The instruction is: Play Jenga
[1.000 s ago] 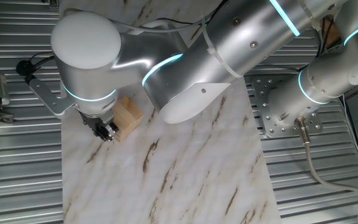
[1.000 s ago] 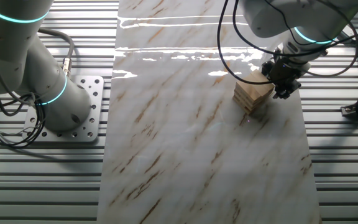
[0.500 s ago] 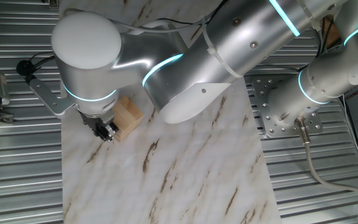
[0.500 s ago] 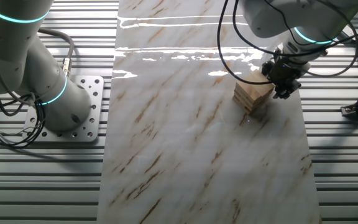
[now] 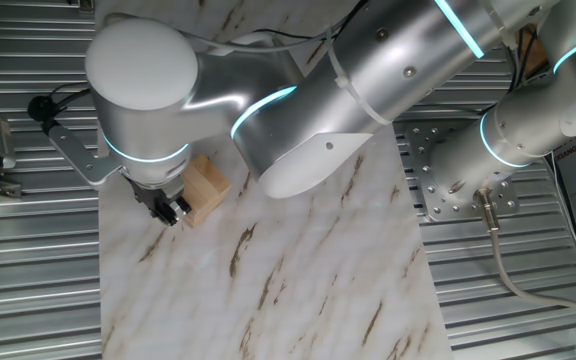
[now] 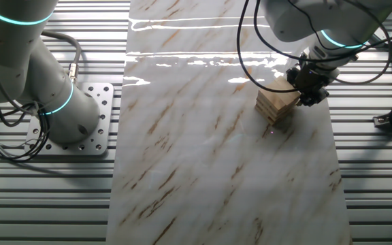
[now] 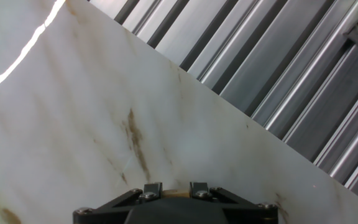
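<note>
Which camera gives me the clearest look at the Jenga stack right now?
The other fixed view: the Jenga stack shows its top and layered sides, with the gripper at its right edge. One fixed view shows the top and a side of the stack beside the gripper. The hand view shows marble sheet, no clear blocks.

Jenga (image 6: 278, 103) light tan — marble board (image 6: 203, 150) white, brown-veined — gripper (image 6: 309, 92) black.
</note>
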You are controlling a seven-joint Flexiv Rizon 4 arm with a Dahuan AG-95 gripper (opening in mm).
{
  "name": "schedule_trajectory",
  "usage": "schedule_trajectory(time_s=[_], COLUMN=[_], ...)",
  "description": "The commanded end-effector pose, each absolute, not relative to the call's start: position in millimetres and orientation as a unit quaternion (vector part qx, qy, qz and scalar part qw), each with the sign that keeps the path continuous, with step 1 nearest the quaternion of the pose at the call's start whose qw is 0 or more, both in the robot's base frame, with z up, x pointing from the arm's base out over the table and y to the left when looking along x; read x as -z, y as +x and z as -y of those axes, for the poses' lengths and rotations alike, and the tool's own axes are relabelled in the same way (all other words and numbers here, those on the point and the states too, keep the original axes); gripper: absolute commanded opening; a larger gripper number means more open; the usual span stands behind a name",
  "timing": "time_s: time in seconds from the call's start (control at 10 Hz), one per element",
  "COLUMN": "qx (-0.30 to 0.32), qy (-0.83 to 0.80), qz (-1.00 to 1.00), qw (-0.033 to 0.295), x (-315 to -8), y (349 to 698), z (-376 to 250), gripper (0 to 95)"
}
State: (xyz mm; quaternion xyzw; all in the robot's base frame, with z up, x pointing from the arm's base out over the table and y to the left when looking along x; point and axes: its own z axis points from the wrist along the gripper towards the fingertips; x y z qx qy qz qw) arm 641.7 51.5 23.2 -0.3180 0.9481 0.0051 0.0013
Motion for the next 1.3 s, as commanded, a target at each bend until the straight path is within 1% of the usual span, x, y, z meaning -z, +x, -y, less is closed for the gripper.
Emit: schedule_trajectory(time_s=[0.1, 0.2, 0.3, 1.3], qx=[-0.004, -0.004, -0.005, -0.006], qy=[-0.317, -0.316, -0.314, -0.308], qz=[-0.948, -0.949, -0.950, -0.951], qw=[0.002, 0.003, 0.004, 0.008], x=[-23.1, -23.1, -23.1, -22.9], y=[641.7, 641.7, 641.7, 641.6], z=[-51.4, -51.4, -51.4, -51.5], gripper=[19.0, 19.0, 0.0, 0.0])
